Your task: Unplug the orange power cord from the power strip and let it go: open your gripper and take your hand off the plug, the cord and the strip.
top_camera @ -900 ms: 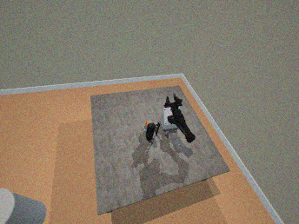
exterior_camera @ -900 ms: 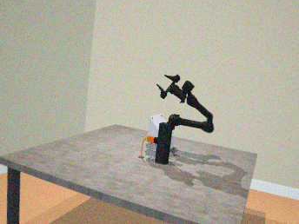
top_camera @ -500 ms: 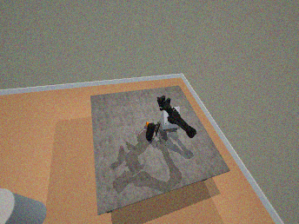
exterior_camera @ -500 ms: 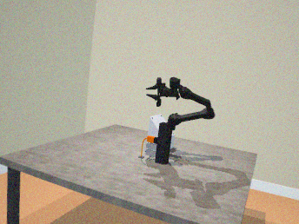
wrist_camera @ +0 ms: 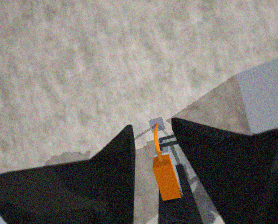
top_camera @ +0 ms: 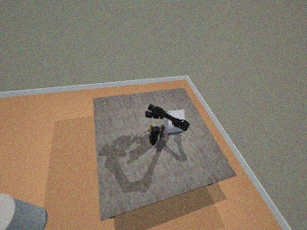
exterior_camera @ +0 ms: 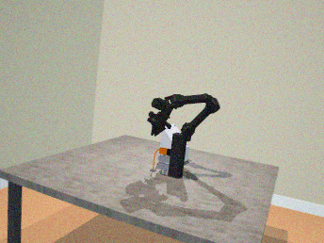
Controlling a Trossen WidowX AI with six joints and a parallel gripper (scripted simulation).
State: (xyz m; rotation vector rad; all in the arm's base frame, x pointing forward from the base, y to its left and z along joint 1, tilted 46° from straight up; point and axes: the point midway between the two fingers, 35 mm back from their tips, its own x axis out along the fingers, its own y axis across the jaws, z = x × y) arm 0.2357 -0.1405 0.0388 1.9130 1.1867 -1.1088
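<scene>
The orange plug (exterior_camera: 163, 151) (wrist_camera: 166, 177) (top_camera: 151, 127) sits against a dark body at the power strip; whether it is seated in a socket cannot be told. Its orange cord (exterior_camera: 154, 160) (wrist_camera: 157, 139) curves down to a small grey block (wrist_camera: 156, 121) on the table. My gripper (exterior_camera: 153, 132) (wrist_camera: 152, 126) is partly open and empty. In the exterior view it hangs above the plug, fingers pointing down. In the wrist view the plug shows below and beyond the gap between the fingertips, with no touch seen. The strip is partly hidden by dark parts.
A tall black upright body (exterior_camera: 177, 157) (top_camera: 154, 136) stands right beside the plug. A white box-like body (top_camera: 176, 114) (exterior_camera: 170, 135) stands close by, under part of my arm. The grey table (top_camera: 120, 110) (exterior_camera: 85, 171) bears them all.
</scene>
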